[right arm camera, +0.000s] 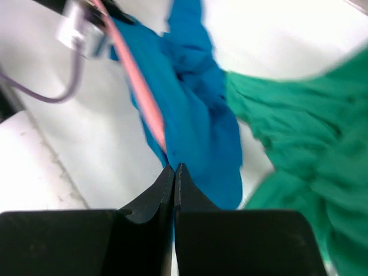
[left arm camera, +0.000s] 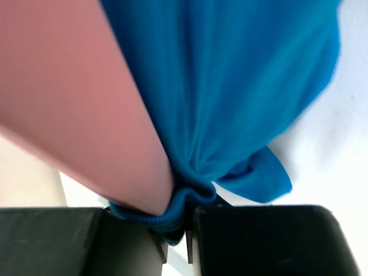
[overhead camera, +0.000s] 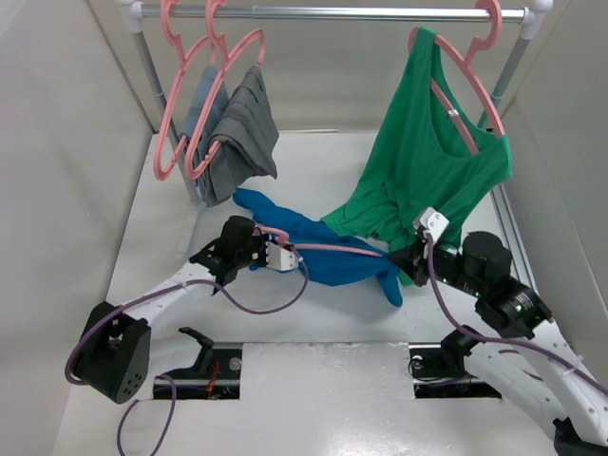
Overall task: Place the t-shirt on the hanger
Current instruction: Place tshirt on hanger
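From the top external view: one blue t-shirt [overhead camera: 328, 258] lies crumpled on the white table [overhead camera: 313, 161], midway between the two arms. One loose pink hanger [overhead camera: 332, 248] lies across it, its long axis running left to right from the left gripper [overhead camera: 273, 249] to the right gripper [overhead camera: 407, 256]. Each gripper sits at one end of the hanger, and neither is clearly nearer the shirt. Behind them, a rail [overhead camera: 332, 13] carries three more pink hangers. Two bear grey garments [overhead camera: 237, 133] at the left and one bears a green top [overhead camera: 427, 161] at the right, its hem drooping just beside the right gripper. That makes four pink hangers in all.

Left wrist view: the left gripper [left arm camera: 187, 230] is pinched almost closed on a ribbed blue edge of the t-shirt [left arm camera: 230, 86], probably the collar. The hanger [left arm camera: 75, 98] fills the left of this view as a broad pink band, running down to touch the same bunched edge at the jaws. The shirt hangs away directly ahead of the fingers.

Right wrist view: the right gripper [right arm camera: 173, 172] is closed tight. The hanger's thin pink bar [right arm camera: 141, 95] runs straight out from its tips, and it appears to grip the shirt's cloth at the bar's end, though the contact itself is hidden. The t-shirt [right arm camera: 195, 115] lies ahead and slightly right of the bar, touching the green top [right arm camera: 299, 132].

As I judge it, the coming move turns on this line-up: the collar at the left end has to slide along the bar toward the right gripper.
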### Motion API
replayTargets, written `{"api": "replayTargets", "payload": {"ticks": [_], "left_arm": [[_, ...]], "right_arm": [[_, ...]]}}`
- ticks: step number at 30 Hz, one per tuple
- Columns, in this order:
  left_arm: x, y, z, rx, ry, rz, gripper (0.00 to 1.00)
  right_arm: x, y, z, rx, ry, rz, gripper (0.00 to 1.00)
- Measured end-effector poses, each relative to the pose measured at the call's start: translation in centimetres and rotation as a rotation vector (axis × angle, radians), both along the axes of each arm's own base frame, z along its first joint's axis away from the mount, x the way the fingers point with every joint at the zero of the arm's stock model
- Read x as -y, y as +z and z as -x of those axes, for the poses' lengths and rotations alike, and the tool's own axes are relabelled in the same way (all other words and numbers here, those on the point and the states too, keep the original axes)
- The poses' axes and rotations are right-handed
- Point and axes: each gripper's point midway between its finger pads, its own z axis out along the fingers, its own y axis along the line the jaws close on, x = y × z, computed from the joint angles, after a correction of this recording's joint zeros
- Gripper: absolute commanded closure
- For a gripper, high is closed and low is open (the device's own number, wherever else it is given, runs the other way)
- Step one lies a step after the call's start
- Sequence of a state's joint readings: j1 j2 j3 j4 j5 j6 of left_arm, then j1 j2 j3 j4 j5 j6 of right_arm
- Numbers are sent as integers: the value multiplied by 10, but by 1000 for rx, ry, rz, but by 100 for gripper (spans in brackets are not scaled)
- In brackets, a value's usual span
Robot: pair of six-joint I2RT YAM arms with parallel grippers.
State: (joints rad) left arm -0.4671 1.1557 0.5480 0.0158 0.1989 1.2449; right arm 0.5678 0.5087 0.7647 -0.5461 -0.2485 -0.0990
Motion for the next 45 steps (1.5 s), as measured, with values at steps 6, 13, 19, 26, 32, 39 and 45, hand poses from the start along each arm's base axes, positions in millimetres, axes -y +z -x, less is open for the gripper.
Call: {"api": "replayTargets", "payload": {"ticks": [6,13,19,26,32,39,45], "left_arm": [[-10,-16,13,-31,36,-178,100],[0,-1,20,-121,66,-173,100],[16,21,33,-216,66,-88,100],[33,39,66,-232,-63,-50,100],[38,37,79,-251,-122,-68,100],[42,28,82,-269,-173,-130,100],[41,30,79,-254,-177,-148,100]], "right_arm": [[-40,8,-5,6,193,-45,100],[-67,41,-11,77,285,-75,100],[-61,30,-21,69,229,-39,62],[-42,-21,-42,-74,146,131,10],[-62,28,-33,43,236,130,10],[-116,60,-22,133,425,134,12],[-138,22,-21,50,522,203,44]]}}
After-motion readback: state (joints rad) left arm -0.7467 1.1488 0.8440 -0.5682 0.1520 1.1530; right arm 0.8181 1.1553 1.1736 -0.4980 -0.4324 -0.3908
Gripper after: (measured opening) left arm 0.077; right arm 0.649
